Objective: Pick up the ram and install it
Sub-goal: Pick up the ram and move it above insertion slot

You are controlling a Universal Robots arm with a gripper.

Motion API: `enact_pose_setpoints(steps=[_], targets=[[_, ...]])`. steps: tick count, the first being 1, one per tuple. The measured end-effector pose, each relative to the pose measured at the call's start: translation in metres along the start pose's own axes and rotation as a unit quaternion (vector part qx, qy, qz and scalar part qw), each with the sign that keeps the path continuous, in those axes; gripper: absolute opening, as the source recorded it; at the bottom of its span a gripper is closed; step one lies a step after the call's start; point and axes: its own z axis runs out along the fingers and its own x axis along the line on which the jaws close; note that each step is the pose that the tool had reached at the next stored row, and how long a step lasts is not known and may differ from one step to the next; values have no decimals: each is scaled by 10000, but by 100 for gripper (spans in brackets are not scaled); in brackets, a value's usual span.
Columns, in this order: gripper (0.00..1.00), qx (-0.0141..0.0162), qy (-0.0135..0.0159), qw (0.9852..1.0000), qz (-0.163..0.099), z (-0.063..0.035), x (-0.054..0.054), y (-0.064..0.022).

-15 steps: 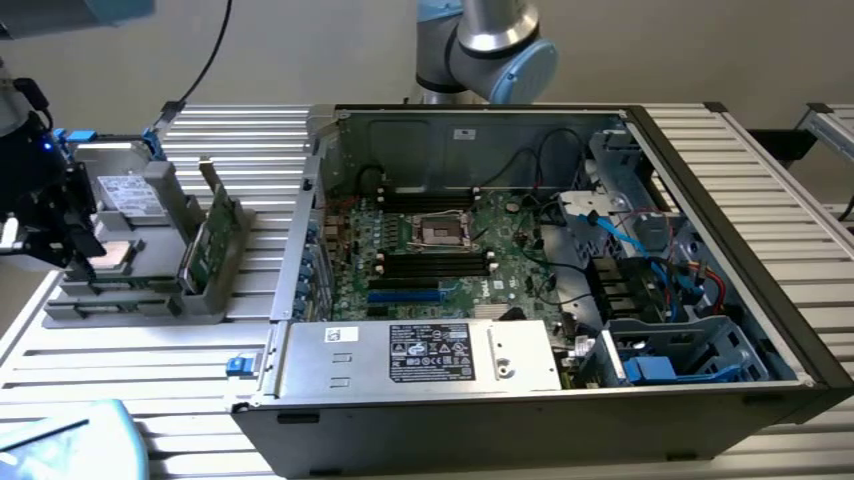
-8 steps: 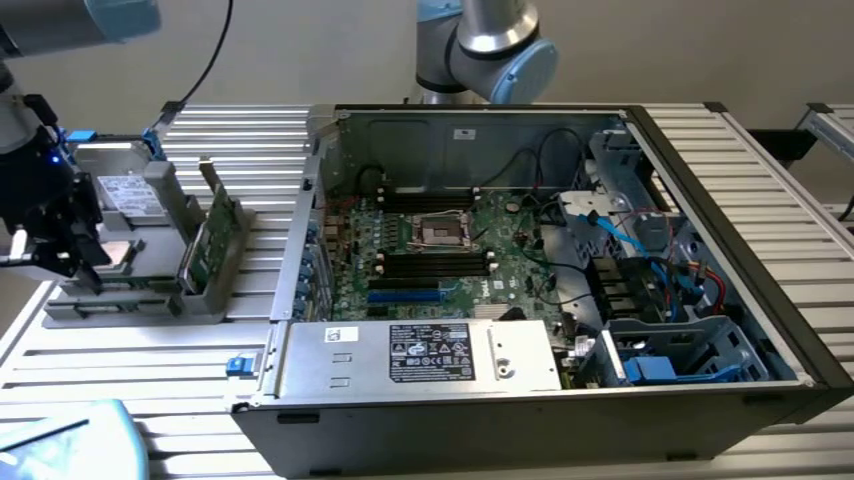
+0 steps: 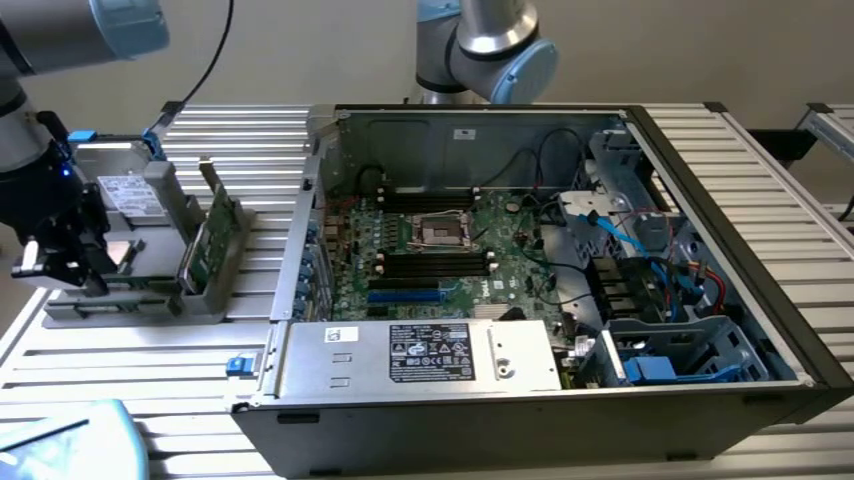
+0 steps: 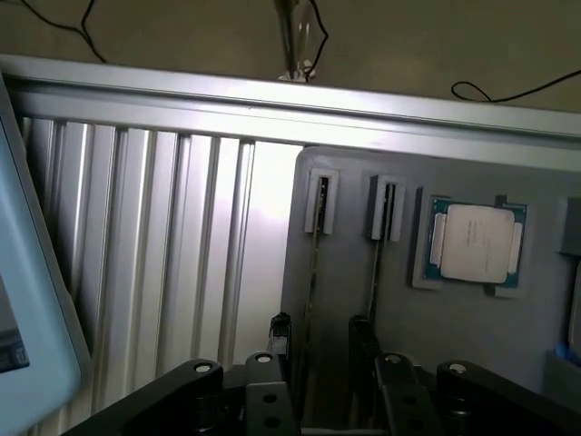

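a: where is the black robot hand [image 4: 320, 331]?
b: it hangs low over a flat grey plastic tray [image 4: 517, 327]. the tray sits on the ribbed silver metal worktop [image 4: 163, 236].
a: is the hand open?
b: yes, partly open. it holds nothing.
a: and the ram?
b: the ram [image 4: 311, 272] is a slim dark stick. it stands on its thin edge in the tray, with its far end in a little grey clip [image 4: 320, 202]. it runs in between the two black fingers [image 4: 280, 329], one on each side. i can't tell if they touch it.
a: what's next to it?
b: a second thin stick [image 4: 376, 272] stands just beside it in its own clip, just outside one finger. a square silver chip [image 4: 477, 241] lies further along the tray.
a: and the computer?
b: in the exterior view, the big open black computer case [image 3: 534, 440] lies on the worktop, to the exterior view's right of the tray. the green board [image 3: 507, 250] inside it has long dark slots [image 3: 434, 265].
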Motion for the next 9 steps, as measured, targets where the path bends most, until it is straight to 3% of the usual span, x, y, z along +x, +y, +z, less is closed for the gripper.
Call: enact_pose_setpoints(steps=[9], targets=[[39, 0, 1, 10000, -13, 163, 31, -11]])
